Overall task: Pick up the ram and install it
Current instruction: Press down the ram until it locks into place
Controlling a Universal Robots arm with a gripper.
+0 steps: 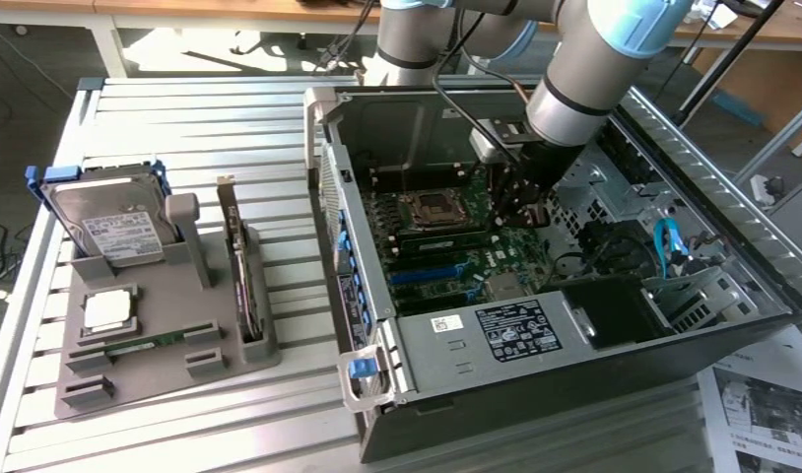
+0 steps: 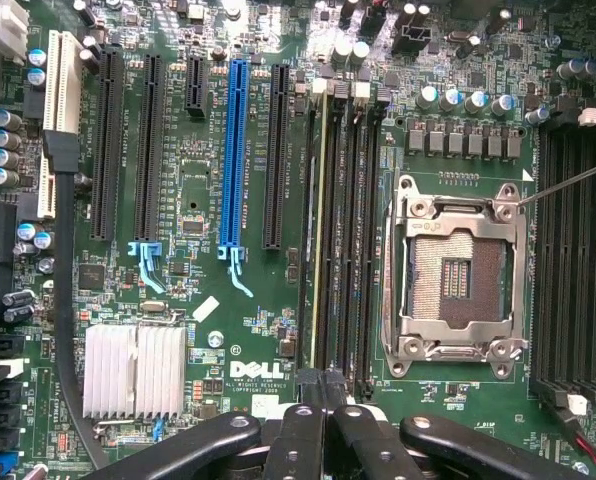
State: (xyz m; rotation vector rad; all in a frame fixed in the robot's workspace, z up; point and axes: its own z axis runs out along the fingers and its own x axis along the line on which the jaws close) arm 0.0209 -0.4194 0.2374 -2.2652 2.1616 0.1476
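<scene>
The ram (image 2: 321,230) is a thin green stick standing on edge in one of the black memory slots, beside the empty processor socket (image 2: 458,265). My gripper (image 2: 325,402) hovers over the near end of those slots with its black fingers shut together and nothing visibly between them. I cannot tell whether the fingertips touch the stick. In the exterior view my gripper (image 1: 530,217) reaches down into the open computer case (image 1: 374,384), above the motherboard (image 1: 440,271) near the socket.
On the exterior view's left, a grey holder (image 1: 204,365) carries a hard drive (image 1: 112,222), a silver processor (image 1: 108,310), a narrow green board (image 1: 145,345) and an upright expansion card (image 1: 243,286). Case walls, drive bays and cables (image 1: 664,246) surround my gripper.
</scene>
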